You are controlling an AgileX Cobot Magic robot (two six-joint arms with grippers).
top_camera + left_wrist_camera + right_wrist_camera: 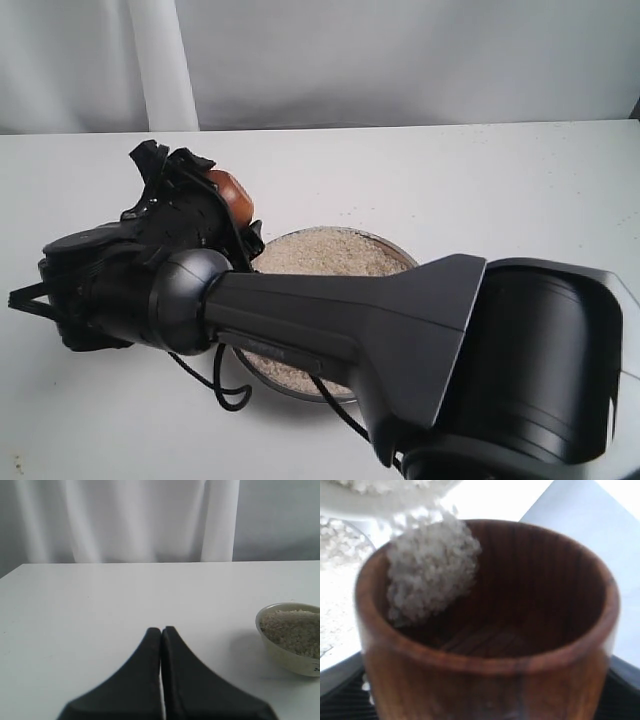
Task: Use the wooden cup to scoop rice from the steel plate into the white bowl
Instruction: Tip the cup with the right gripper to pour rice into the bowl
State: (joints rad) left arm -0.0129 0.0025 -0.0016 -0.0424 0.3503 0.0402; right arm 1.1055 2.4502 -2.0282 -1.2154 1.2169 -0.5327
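My right gripper (212,205) reaches across from the right and is shut on the wooden cup (233,196), which is tipped over. In the right wrist view the wooden cup (490,630) fills the frame. A clump of rice (432,570) slides out over its lip toward the white bowl (395,502) just beyond. The steel plate (402,256) holds a wide bed of rice (320,255), partly covered by the arm. The left wrist view shows the white bowl (285,655) filled with rice (295,630). My left gripper (161,630) is shut and empty, off to the bowl's side.
The right arm's thick black body (420,330) hides the front of the plate and the bowl in the exterior view. A loose black cable (228,390) hangs beneath it. White curtains (160,60) stand behind the white table (480,180).
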